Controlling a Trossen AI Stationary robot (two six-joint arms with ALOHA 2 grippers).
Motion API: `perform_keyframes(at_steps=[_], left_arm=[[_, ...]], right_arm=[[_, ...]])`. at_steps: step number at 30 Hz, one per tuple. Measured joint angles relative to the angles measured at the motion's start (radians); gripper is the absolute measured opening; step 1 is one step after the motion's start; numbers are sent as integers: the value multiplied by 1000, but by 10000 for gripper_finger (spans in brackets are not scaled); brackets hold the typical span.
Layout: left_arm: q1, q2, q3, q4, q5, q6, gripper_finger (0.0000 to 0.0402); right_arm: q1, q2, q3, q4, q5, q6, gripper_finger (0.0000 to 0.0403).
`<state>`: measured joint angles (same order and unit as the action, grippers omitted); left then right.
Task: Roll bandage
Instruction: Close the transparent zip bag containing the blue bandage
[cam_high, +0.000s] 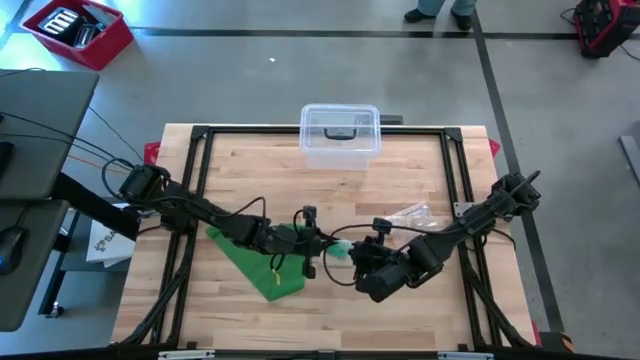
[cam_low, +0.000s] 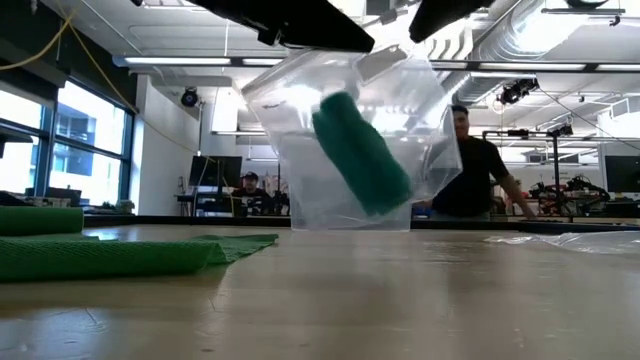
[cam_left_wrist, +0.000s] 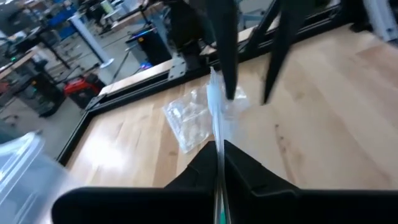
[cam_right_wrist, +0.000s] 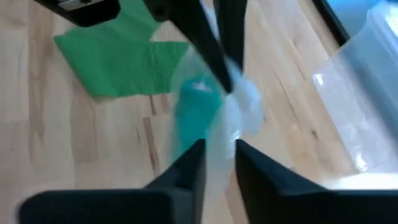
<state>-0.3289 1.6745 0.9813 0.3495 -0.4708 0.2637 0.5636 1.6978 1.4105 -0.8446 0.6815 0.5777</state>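
Currently catalogued: one rolled green bandage (cam_low: 362, 152), sitting inside a clear plastic bag (cam_low: 300, 170) that is hanging above mid-table between both arms. The left gripper (cam_left_wrist: 219, 163) is pinching the bag's thin edge, fully clenched. The right gripper (cam_right_wrist: 219, 155) is straddling the film with jaws slightly parted; whether it grips is unclear. Handling: probably light, soft, compressible; film slippery, so hold the bag's rim. Loose green bandage cloth (cam_high: 258, 262) is lying left, near side.

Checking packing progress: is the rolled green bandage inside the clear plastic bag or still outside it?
Inside. In the low view the rolled green bandage shows through the walls of the clear plastic bag, which hangs tilted, its lower edge at the wooden table.
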Motion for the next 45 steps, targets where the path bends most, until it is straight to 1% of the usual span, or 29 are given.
perform_keyframes(at_steps=[2, 4, 6, 8, 11, 13, 16, 17, 23, 27, 31, 35, 37, 40, 42, 45], left_arm=[[0, 0, 0, -7, -13, -3, 3], [-1, 0, 0, -8, -12, -9, 3], [-5, -1, 0, -8, -3, -1, 2], [-16, -1, 0, -8, 5, 9, 1], [-28, -2, 0, -10, 7, 14, 1], [-36, -2, 0, -11, 7, 25, 1], [-46, -5, 0, -13, -20, 30, 1], [-50, -11, -1, -15, -34, 39, 1], [-71, -34, -1, -17, -41, 61, 1], [-71, -36, -1, -40, -60, 60, 0], [-70, -36, -1, -66, -73, 33, 0], [-71, -39, -1, -69, -57, 9, 0], [-71, -39, -1, -70, -48, 0, 0], [-71, -39, -1, -73, -34, 0, 0], [-71, -39, -1, -73, -17, -1, 0], [-71, -39, -1, -64, 21, 0, 0]], right_arm=[[7, -2, -22, 10, 0, 1, 118], [16, -2, -63, 33, 37, 2, 144], [20, -2, -107, 57, 81, 40, 157], [18, -2, -153, 124, 106, 50, 157], [16, -2, -210, 230, 142, 15, 129], [17, -4, -215, 269, 161, -14, 92], [22, -5, -215, 267, 163, -52, 23], [25, -5, -215, 244, 157, -54, 12], [32, -3, -270, 227, 160, 95, 16], [57, -10, -273, 222, 215, 199, 16], [96, -66, -252, 198, 245, 230, 37], [152, -142, -251, 138, 244, 235, 80], [179, -188, -251, 117, 255, 266, 103], [214, -237, -251, 110, 265, 286, 134], [232, -248, -251, 120, 277, 266, 149], [236, -240, -257, 185, 298, 178, 159]])
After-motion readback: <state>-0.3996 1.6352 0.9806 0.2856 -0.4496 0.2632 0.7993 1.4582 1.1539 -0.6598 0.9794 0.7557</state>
